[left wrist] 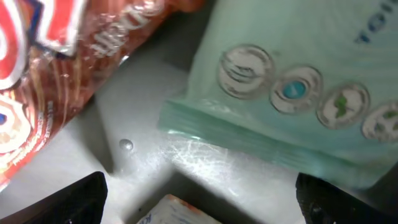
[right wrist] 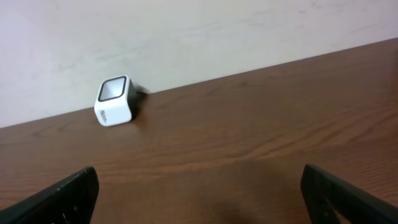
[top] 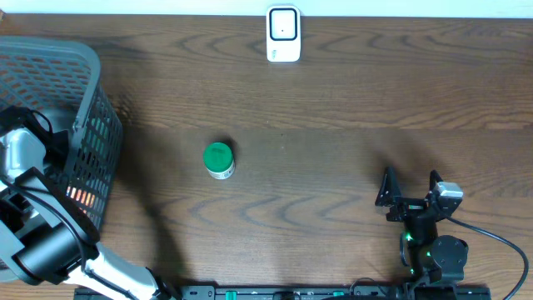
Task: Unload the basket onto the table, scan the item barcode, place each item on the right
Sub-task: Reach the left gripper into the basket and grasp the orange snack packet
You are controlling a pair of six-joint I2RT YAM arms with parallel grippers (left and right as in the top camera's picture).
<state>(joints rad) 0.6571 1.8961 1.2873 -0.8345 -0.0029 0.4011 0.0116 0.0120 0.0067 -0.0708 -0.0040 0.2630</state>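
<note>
Left gripper [left wrist: 200, 200] hung wide open and empty inside basket [top: 87, 117], over red snack bag [left wrist: 43, 81] and green pouch [left wrist: 292, 99]; right gripper [top: 410, 188] also wide, idle; scanner [top: 283, 35] sat at far edge of table [top: 333, 100]; risk: slick neighbouring packets, so a pinch could slip or snag two.

Soft, even light covers the wooden table [top: 333, 100] in the sharp overhead view, and a faint shadow spreads from the basket [top: 42, 92] toward 5 o'clock. The left wrist view is close and blurred, with white glare near its centre and sheen on the red packet [left wrist: 50, 74] at 10 o'clock. The right wrist view is dimmer, with a soft shadow at 6 o'clock.
</note>
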